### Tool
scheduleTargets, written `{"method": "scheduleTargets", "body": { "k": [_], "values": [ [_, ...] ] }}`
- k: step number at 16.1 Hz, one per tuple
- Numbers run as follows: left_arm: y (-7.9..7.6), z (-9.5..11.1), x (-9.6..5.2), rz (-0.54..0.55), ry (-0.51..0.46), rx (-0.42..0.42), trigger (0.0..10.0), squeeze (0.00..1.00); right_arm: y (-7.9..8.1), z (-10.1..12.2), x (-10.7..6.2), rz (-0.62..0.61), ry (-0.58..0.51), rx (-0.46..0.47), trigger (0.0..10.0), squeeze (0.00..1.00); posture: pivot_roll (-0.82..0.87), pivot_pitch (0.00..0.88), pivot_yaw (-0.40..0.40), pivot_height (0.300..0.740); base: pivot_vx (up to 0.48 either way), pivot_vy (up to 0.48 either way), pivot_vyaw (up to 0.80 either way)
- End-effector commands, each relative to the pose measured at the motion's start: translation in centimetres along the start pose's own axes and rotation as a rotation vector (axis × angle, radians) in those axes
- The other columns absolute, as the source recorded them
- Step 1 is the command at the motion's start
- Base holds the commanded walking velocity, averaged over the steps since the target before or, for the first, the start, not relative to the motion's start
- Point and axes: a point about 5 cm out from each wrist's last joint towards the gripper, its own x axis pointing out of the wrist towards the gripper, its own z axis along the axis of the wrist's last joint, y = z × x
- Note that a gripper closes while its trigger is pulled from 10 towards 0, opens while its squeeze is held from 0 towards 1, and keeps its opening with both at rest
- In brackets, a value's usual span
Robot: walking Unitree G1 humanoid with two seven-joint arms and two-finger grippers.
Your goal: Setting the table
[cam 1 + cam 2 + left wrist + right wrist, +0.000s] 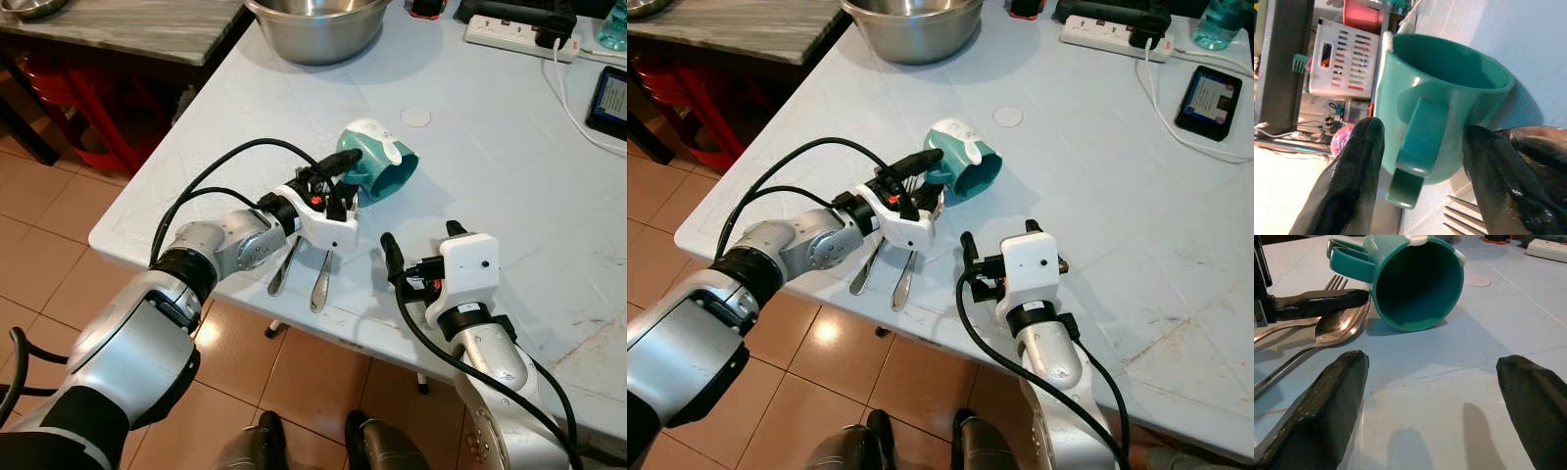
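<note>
Pale-blue surface (509,186): tipped teal mug (377,166), mouth toward 5 o'clock, lies between the partly open, empty left pincer's (1422,161) fingers.

Steel bowl (318,29) cut by top edge at 12 o'clock. Tablet (609,103) cropped at 3 o'clock. Spoon (321,277) and fork (284,269) heads hidden under left gripper (333,186).
</note>
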Motion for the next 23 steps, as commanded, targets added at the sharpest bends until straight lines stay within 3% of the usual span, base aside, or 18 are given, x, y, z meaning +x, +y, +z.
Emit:
{"method": "scheduleTargets", "body": {
  "k": [1, 3, 4, 7, 14, 19, 23],
  "values": [
    [-0.2, -0.1, -0.2, -0.017, -0.005, 0.011, 3.3, 0.0, 0.2, 0.0, -0.2, 0.009, 0.002, 0.004, 10.0, 0.0, -0.27, 0.282, 0.057, 0.74, 0.0, 0.0, 0.0],
    [-0.2, -0.2, -0.2, -0.019, -0.004, 0.013, 2.6, 0.0, 0.2, 0.0, -0.2, 0.01, 0.003, 0.006, 10.0, 0.0, -0.27, 0.283, 0.058, 0.74, 0.0, 0.0, 0.0],
    [-0.2, -0.2, -0.2, -0.02, -0.004, 0.014, 1.6, 0.0, 0.2, 0.0, -0.2, 0.009, 0.004, 0.006, 10.0, 0.0, -0.27, 0.283, 0.058, 0.74, 0.0, 0.0, 0.0],
    [-0.2, -0.2, -0.2, -0.024, -0.005, 0.015, 0.0, 0.0, 0.3, -0.1, -0.2, 0.008, 0.005, 0.007, 10.0, 0.0, -0.27, 0.283, 0.06, 0.74, 0.0, 0.0, 0.0],
    [-0.3, -0.1, -0.2, -0.021, -0.006, 0.009, 0.0, 0.0, 0.3, -0.2, -0.2, 0.009, 0.009, 0.007, 10.0, 0.0, -0.27, 0.284, 0.059, 0.74, 0.0, 0.0, 0.0],
    [0.3, 0.2, 0.5, 0.053, 0.045, -0.204, 0.0, 0.0, 0.3, -0.2, -0.3, 0.009, 0.011, 0.006, 10.0, 0.0, -0.27, 0.284, 0.059, 0.74, 0.0, 0.0, 0.0],
    [1.2, 0.7, 1.1, 0.109, 0.041, -0.293, 0.0, 0.0, 0.2, -0.3, -0.2, 0.01, 0.011, 0.006, 10.0, 0.0, -0.27, 0.28, 0.057, 0.74, 0.0, 0.0, 0.0]
  ]
}}
